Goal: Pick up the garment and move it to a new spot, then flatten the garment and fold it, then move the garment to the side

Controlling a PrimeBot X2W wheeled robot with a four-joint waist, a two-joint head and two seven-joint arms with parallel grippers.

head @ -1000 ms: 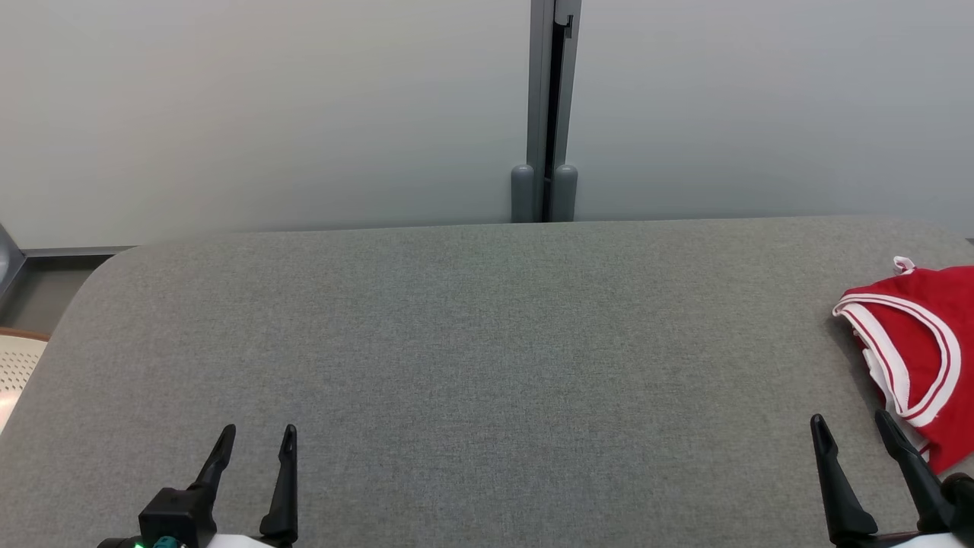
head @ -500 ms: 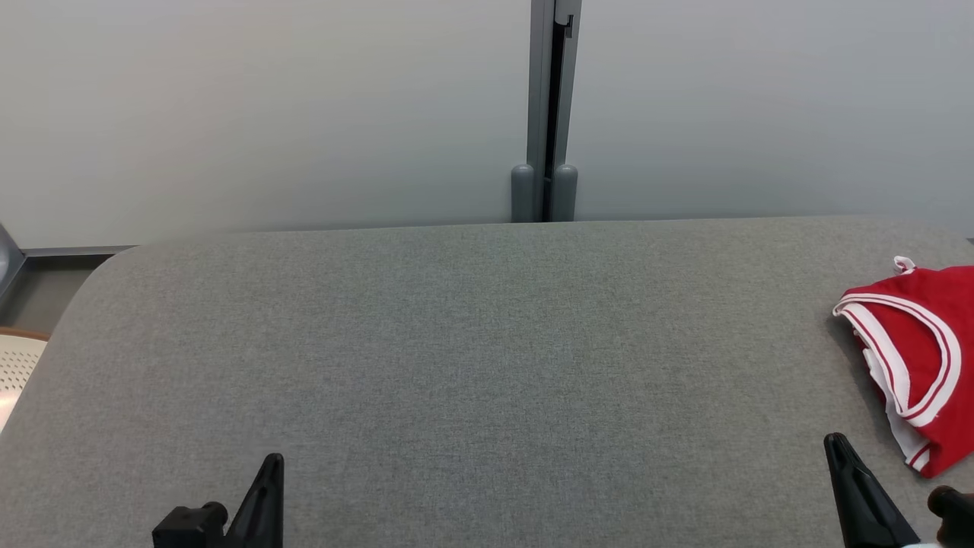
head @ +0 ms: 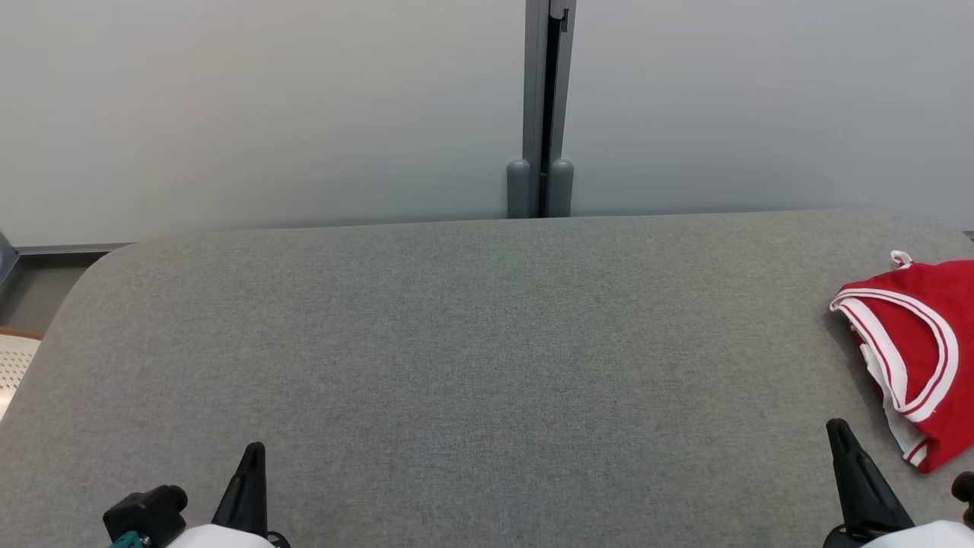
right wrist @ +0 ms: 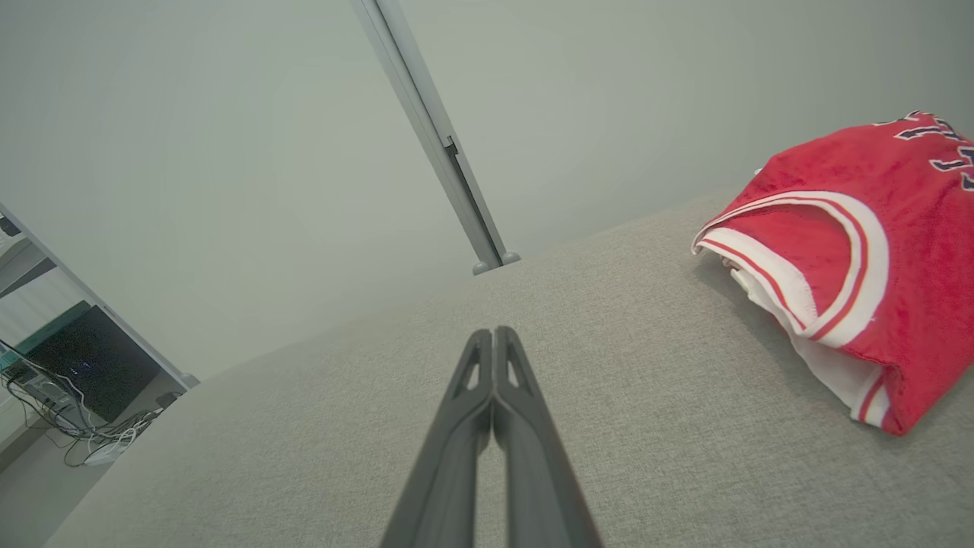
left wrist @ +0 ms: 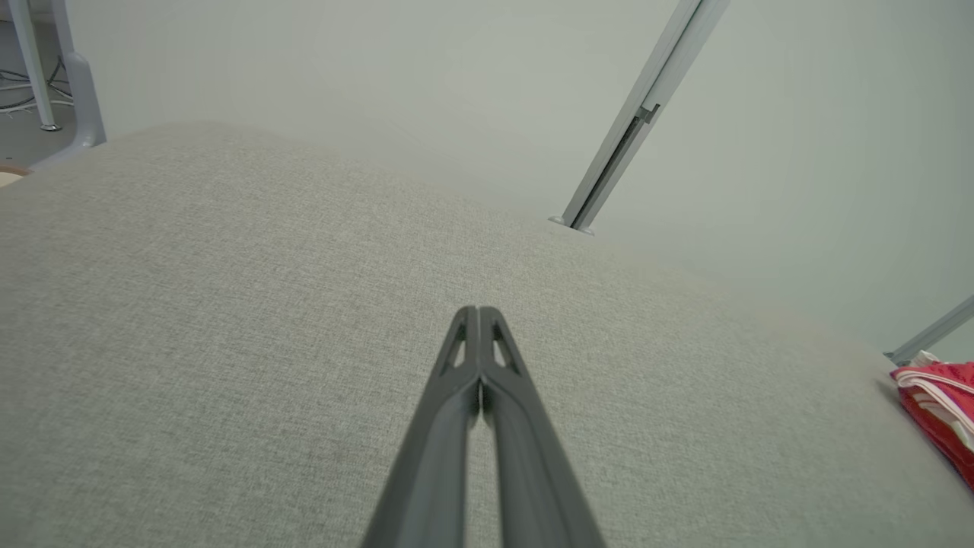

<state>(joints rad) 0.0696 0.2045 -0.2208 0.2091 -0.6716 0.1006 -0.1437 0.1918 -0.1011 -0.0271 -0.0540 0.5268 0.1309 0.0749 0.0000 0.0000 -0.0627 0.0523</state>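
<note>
A second ago my left gripper (head: 253, 450) and right gripper (head: 837, 426) stood open. Now both have shut, fingers pressed together on nothing, drawn slightly back.

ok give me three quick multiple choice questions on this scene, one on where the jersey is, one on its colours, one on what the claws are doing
1. In the head view, where on the grey table does the red jersey lie?
A) at the far right edge
B) in the centre
C) at the far left edge

2. What colour is the jersey's trim?
A) yellow
B) white
C) green

3. How do the left claw and right claw stand?
A) both open
B) one shut on the jersey
C) both shut and empty

Answers:
1 A: it sits at the right edge, near the right claw.
2 B: white bands line its openings.
3 C: each wrist view shows its fingers pressed together over bare table.
</note>
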